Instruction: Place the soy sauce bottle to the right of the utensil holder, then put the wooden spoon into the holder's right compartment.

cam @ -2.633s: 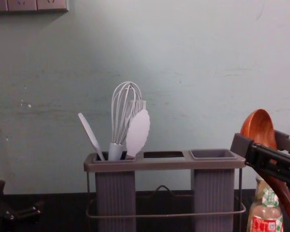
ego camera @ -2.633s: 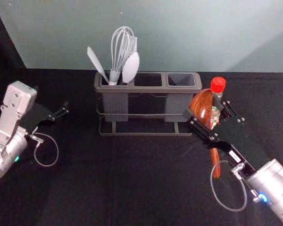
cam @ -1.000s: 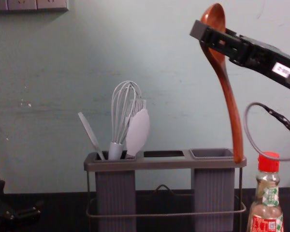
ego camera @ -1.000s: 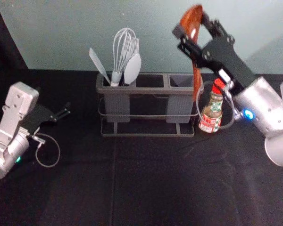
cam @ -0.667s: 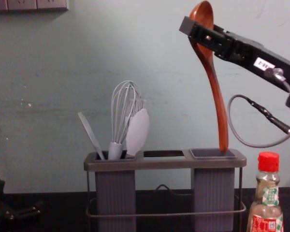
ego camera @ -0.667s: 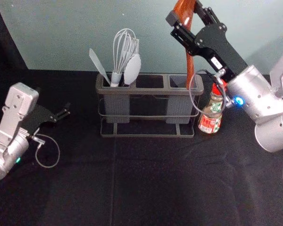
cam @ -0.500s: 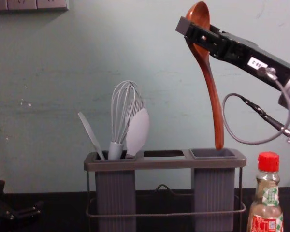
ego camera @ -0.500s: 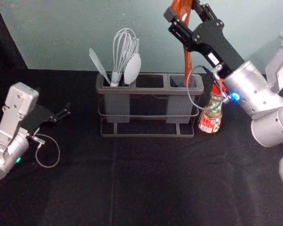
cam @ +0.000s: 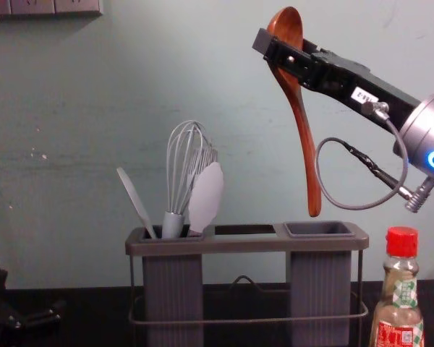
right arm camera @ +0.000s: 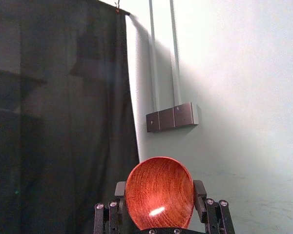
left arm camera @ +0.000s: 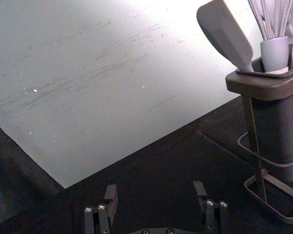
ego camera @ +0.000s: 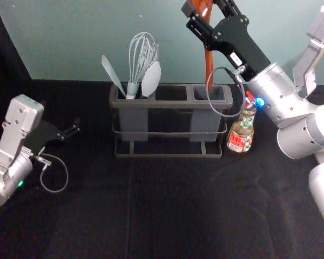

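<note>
Spoon (cam: 299, 112) farther left, black cloth (ego camera: 178, 205), wall (cam: 72, 173)

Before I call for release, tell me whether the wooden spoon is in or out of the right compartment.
Out: the wooden spoon hangs from the right gripper, handle tip above the right compartment.

Can count 1 wdn. spoon (cam: 301, 119), 1 soy btl. (cam: 401, 242), 1 utensil hldr. (cam: 246, 246) w/ 3 openings (cam: 244, 230), 2 cups (cam: 320, 296), 1 whisk (cam: 173, 226), min. 2 other pale utensils (cam: 206, 199), 3 wall boxes (cam: 36, 7).
</note>
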`<control>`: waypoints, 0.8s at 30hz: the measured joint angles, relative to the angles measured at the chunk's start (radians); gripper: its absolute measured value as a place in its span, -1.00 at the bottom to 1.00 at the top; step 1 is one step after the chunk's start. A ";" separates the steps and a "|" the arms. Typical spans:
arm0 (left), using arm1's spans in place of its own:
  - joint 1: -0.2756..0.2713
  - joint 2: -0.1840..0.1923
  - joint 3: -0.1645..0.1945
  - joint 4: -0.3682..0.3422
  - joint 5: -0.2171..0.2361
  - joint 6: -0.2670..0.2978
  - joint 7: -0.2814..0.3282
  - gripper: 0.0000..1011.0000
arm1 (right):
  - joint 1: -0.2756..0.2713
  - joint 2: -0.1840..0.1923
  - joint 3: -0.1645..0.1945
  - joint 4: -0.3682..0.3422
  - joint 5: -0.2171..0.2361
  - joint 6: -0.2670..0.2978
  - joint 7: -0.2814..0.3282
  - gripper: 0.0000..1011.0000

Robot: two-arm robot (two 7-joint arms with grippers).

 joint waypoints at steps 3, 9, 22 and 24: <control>0.000 0.000 0.000 0.000 0.000 0.000 0.000 1.00 | 0.008 -0.003 -0.007 0.014 0.004 -0.010 -0.005 0.66; 0.000 0.000 0.000 0.000 0.000 0.000 0.000 1.00 | 0.013 -0.002 -0.021 0.036 0.010 -0.029 -0.012 0.66; 0.000 0.000 0.000 0.000 0.000 0.000 0.000 1.00 | 0.007 0.001 -0.042 0.086 0.035 -0.075 -0.012 0.66; 0.000 0.000 0.000 0.000 0.000 0.000 0.000 1.00 | 0.007 0.000 -0.043 0.095 0.037 -0.083 -0.008 0.66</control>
